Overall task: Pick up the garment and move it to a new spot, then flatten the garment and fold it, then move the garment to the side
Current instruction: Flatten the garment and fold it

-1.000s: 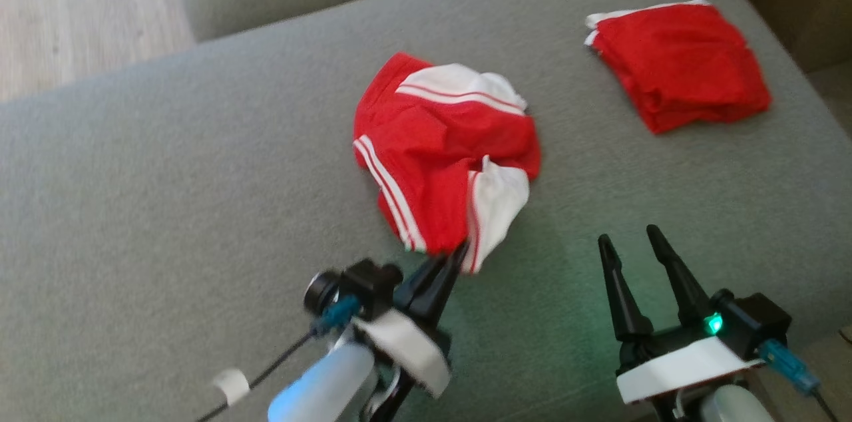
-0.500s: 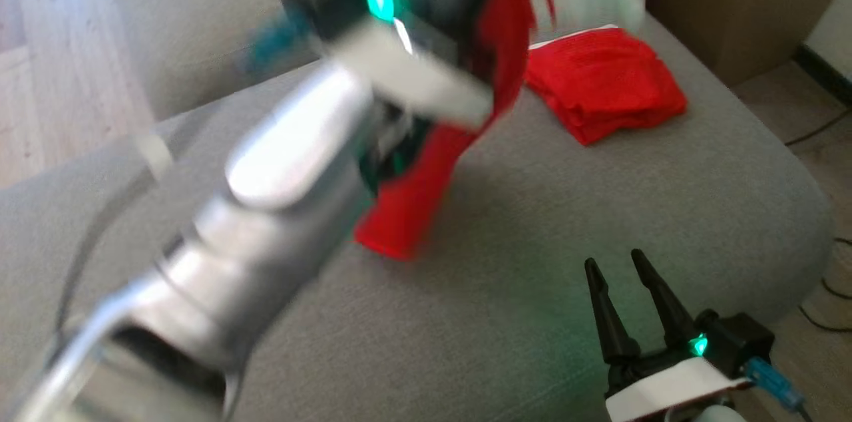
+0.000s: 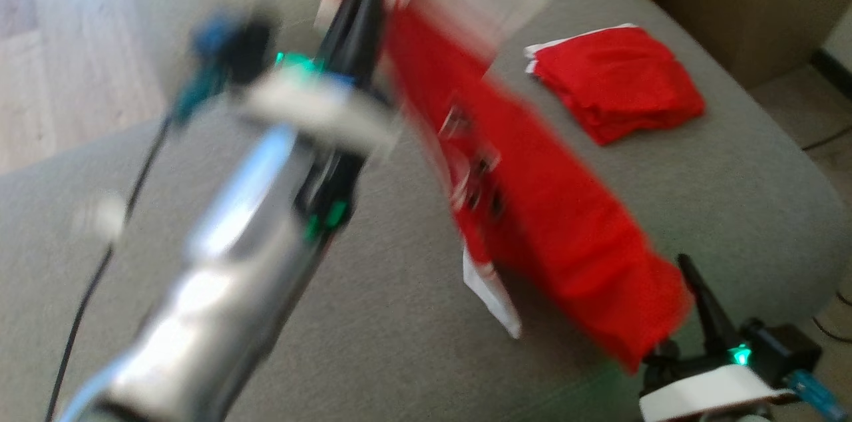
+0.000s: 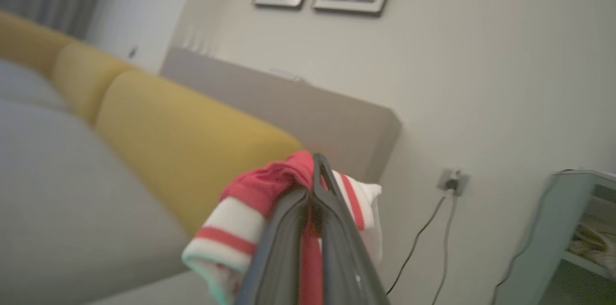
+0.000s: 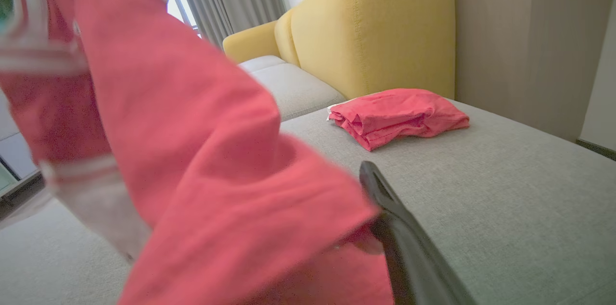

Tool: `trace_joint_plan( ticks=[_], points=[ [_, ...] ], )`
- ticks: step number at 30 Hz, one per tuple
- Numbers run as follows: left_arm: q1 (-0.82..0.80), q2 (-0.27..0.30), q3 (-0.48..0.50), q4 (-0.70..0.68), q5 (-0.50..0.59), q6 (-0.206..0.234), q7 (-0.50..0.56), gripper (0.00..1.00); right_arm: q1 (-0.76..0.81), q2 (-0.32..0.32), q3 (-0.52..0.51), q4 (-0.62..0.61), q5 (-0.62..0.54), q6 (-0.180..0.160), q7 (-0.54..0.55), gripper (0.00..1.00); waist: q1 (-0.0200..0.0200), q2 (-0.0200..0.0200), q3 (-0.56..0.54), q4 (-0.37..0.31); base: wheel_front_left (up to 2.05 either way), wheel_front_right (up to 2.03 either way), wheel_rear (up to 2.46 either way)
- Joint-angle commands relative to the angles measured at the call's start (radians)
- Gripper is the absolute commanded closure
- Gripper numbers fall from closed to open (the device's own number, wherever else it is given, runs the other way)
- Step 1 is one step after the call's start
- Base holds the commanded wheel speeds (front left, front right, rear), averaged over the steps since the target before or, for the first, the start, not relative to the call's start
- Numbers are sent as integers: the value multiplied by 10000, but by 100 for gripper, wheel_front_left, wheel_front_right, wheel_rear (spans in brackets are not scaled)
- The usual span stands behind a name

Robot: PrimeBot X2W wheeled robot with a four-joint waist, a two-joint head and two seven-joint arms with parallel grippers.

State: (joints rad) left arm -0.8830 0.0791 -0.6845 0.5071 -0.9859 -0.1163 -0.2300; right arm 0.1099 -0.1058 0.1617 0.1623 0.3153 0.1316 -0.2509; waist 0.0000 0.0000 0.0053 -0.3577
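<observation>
Left end effector [image 3: 363, 2]: I have it pinched shut on the white-striped hem of the red fabric garment [image 3: 552, 235], holding it aloft so it drapes toward five o'clock, apparently clear of the grey fabric sofa seat [image 3: 399, 342] for carrying. My right end effector [image 3: 695, 289] is half hidden behind the cloth, but it is fully open. A folded red garment [image 3: 619, 79] lies at two o'clock.

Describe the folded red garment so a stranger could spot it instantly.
On the grey fabric sofa seat, look to its far right end by the yellow cushion. The folded red garment lies flat there, unlike the red-and-white garment dangling from the left gripper.
</observation>
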Motion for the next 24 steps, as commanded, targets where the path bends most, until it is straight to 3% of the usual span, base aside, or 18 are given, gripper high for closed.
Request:
trace_joint_plan(
  ticks=[1, 8, 11, 16, 17, 18, 19, 24],
  points=[
    [660, 783, 446, -522, -191, 279, -94, 100, -193, 10, -35, -440, -82, -9, -109, 0, 0, 0, 305, 446, 0, 0, 0],
    [4573, 1919, 1763, -1999, -643, 1289, -297, 100, -202, -52, -730, -671, -252, -9, -109, 0, 0, 0, 863, 1475, 0, 0, 0],
    [5707, 1939, 2644, -2653, -508, 1533, -311, 100, -272, -107, -805, -724, -306, -9, -109, 0, 0, 0, 1063, 1869, 0, 0, 0],
    [6912, 1745, 3304, -3146, -149, 1694, -314, 100, -418, -138, -831, -774, -333, -9, -109, 0, 0, 0, 1286, 2281, 0, 0, 0],
    [7122, 1693, 3349, -3175, -39, 1742, -315, 88, -442, -149, -817, -770, -340, -9, -109, 0, 0, 0, 1321, 2369, 0, 0, 0],
    [7280, 1662, 3331, -3170, 89, 1789, -315, 25, -460, -156, -805, -763, -342, -9, -109, 0, 0, 0, 1350, 2454, 0, 0, 0],
    [7371, 1645, 3312, -3176, 262, 1831, -315, 0, -476, -167, -791, -753, -339, -9, -109, 0, 0, 0, 1372, 2530, 0, 0, 0],
    [7422, 1490, 3647, -3524, 1871, 2122, -316, 0, -525, -204, -790, -747, -345, -9, -109, 0, 0, 0, 1456, 2780, 0, 0, 0]
  ],
)
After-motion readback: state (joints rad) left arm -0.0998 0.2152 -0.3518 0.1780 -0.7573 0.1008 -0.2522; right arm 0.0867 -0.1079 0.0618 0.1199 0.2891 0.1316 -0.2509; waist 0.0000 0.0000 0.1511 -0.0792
